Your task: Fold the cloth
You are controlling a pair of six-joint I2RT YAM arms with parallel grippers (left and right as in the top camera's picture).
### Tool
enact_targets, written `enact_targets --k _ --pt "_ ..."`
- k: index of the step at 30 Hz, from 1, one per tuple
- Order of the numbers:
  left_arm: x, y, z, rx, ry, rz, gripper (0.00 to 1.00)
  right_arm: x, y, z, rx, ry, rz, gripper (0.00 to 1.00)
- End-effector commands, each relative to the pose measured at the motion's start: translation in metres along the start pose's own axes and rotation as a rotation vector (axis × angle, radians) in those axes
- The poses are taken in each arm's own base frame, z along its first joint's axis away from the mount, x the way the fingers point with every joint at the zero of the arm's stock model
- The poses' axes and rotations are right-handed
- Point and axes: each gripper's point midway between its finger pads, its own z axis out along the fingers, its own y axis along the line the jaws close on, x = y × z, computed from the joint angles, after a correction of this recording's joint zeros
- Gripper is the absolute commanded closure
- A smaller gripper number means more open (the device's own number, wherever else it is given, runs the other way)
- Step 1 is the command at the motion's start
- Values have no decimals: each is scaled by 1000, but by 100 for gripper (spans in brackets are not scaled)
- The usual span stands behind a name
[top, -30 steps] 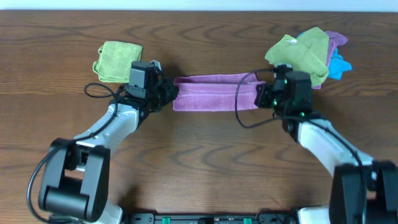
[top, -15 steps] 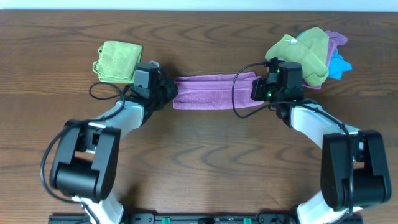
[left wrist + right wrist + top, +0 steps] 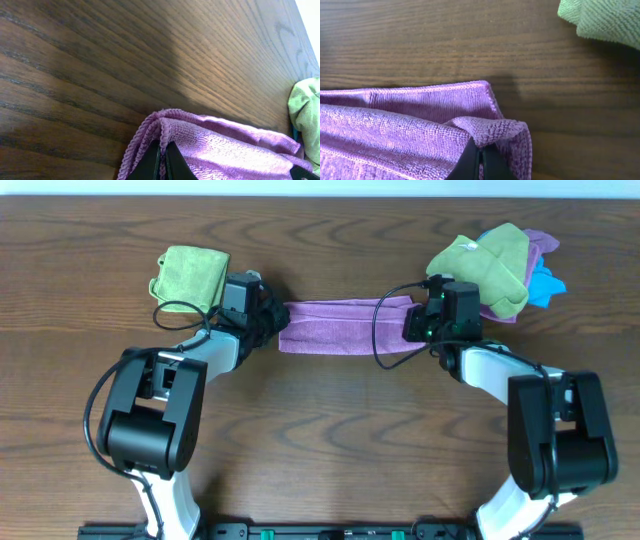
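I have the wooden table under both arms, its grain running side to side. The cloth lies on it as a long, narrow lilac band, doubled over on itself. It spans the gap between the left pincer and the right pincer, one end at each.

On the outer, far side of the right pincer sits a bunched pile of cloths, lime-green on top with purple and blue showing at its far edge. It is just beside that arm's wrist. On the outer, far side of the left pincer lies a folded lime-green cloth, near the lilac band but apart from it.

A black cable loops from the right wrist across the cloth, just inboard of that pincer.

In the left wrist camera, the left pincer is clenched, its dark tips pressed together on the rolled corner of the cloth. The right wrist camera shows the same: the right pincer is clenched on a raised pinch of the cloth's corner, with the layer beneath flat on the wood.
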Motion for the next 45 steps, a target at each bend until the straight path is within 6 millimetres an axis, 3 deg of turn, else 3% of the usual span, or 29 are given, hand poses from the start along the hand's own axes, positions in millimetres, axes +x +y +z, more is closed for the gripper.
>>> enact_targets --k 1,4,6,9,12,15,24,26,30,32,38,45 --pt "-11 7 2 -37 -45 -2 94 -1 -13 7 57 -6 -16 99" --pt "-10 10 3 -51 -42 -2 94 1 -14 9 57 0 -15 98" --pt "-10 12 3 -60 -42 2 94 1 -14 9 57 0 -16 92" --pt "-10 12 3 -59 -42 24 87 2 -14 9 55 3 -15 68" --pt "-10 8 1 -40 -33 26 70 3 -9 7 33 13 -14 50" --pt "-11 3 -3 -14 -24 40 53 -1 -6 1 23 13 -14 41" --pt "-30 -28 -30 79 -59 62 35 -38 10 -39 5 -73 -17 38" --pt "-33 -37 -38 104 -69 71 39 -46 14 -50 0 -94 -9 37" --pt "-30 -55 -47 170 -44 35 61 -54 20 -72 -5 -106 48 30" --pt "-24 -56 -45 182 -12 -14 70 -52 20 -80 -17 -91 162 20" --pt "-4 -50 -28 157 39 -14 92 -38 17 -81 -110 -9 379 9" --pt "23 -33 -1 98 94 -12 94 -17 0 -78 -100 58 443 9"
